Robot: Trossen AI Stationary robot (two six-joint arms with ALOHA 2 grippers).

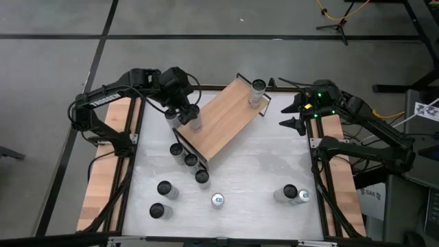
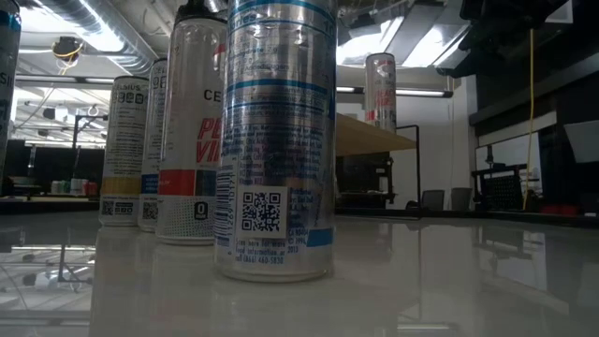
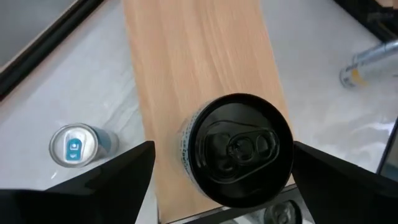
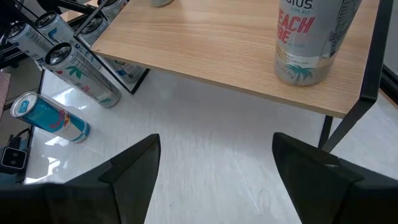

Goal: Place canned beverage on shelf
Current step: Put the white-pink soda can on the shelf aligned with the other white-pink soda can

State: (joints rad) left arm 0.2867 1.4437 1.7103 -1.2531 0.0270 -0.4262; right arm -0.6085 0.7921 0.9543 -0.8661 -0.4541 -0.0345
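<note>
Two cans are sitting on the shelf (image 1: 223, 118) now: one at its far end (image 1: 258, 87), and a black-topped can (image 3: 239, 149) at the near end, right between the left end effector (image 1: 190, 116) fingers. Those fingers are standing wide, apparently clear of the can, probably so it stands free. Right end effector (image 1: 291, 115) is waiting partly open, holding nothing, beside the shelf over the surface (image 1: 267, 165).

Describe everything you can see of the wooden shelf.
The shelf is a long light-brown wooden board with thin black metal frame ends, standing raised and skewed on the white table. A silver can stands upright at its far end. A black-topped can is at its near end, between the left tool's open fingers.
</note>
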